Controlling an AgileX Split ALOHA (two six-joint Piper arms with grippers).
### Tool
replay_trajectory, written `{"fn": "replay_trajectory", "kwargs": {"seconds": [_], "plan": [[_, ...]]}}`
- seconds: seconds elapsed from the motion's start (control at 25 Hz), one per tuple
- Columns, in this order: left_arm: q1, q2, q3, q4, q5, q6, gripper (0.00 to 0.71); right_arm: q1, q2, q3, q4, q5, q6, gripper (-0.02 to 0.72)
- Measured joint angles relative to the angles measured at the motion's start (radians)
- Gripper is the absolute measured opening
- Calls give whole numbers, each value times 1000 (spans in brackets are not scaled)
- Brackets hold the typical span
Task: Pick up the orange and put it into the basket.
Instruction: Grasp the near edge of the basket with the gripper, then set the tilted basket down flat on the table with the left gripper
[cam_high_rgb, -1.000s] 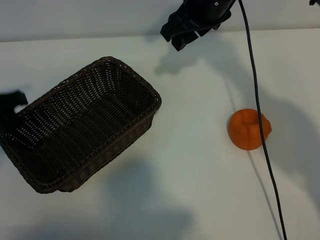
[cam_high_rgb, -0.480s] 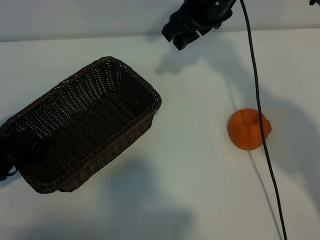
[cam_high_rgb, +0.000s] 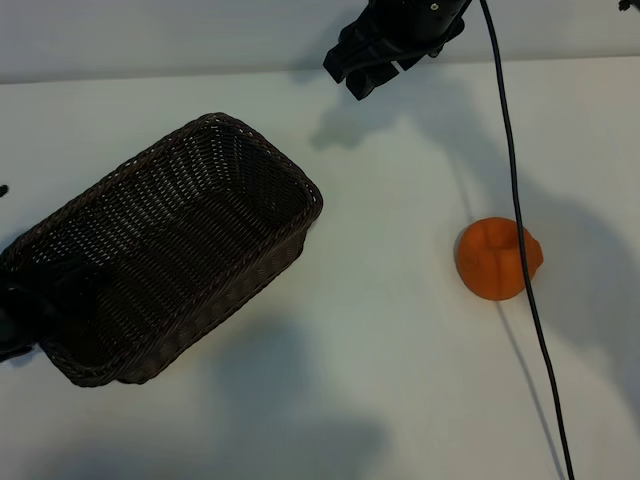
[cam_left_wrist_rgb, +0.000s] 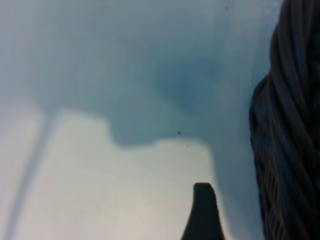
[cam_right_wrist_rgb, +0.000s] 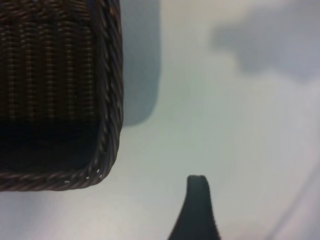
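Note:
The orange (cam_high_rgb: 490, 262) lies on the white table at the right, with nothing holding it. The dark brown wicker basket (cam_high_rgb: 160, 240) stands slantwise at the left and holds nothing. My right gripper (cam_high_rgb: 358, 72) hangs open over the far edge of the table, well away from the orange; its wrist view shows one finger (cam_right_wrist_rgb: 197, 205) and a corner of the basket (cam_right_wrist_rgb: 107, 75). My left gripper (cam_high_rgb: 15, 325) is at the left edge, beside the basket's near left corner, open with the basket's rim between its fingers. One of its fingers (cam_left_wrist_rgb: 202, 210) shows next to the basket wall (cam_left_wrist_rgb: 290, 125).
A thin black cable (cam_high_rgb: 530, 320) runs from the top of the exterior view down past the orange, crossing in front of it, to the bottom edge. Bare white table (cam_high_rgb: 380, 300) lies between the basket and the orange.
My left arm has come down along the left edge, from beside the basket's far left side to its near left corner. The right gripper, orange and basket have stayed put.

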Motion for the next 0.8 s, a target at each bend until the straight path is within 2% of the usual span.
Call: {"fn": "replay_trajectory", "kwargs": {"seconds": [0.12,0.2,0.28,0.32,0.8], "plan": [[0,48,0,-48,-35,38,483,0,0,0,0,3,0,560],[0,68,0,-66,-54,61,368,0,0,0,0,6,0,560],[0,76,0,-83,-80,72,214,0,0,0,0,7,-1,560],[0,76,0,-99,-104,69,173,0,0,0,0,8,-1,560],[0,77,0,-112,-158,138,160,0,0,0,1,11,-1,560]]}}
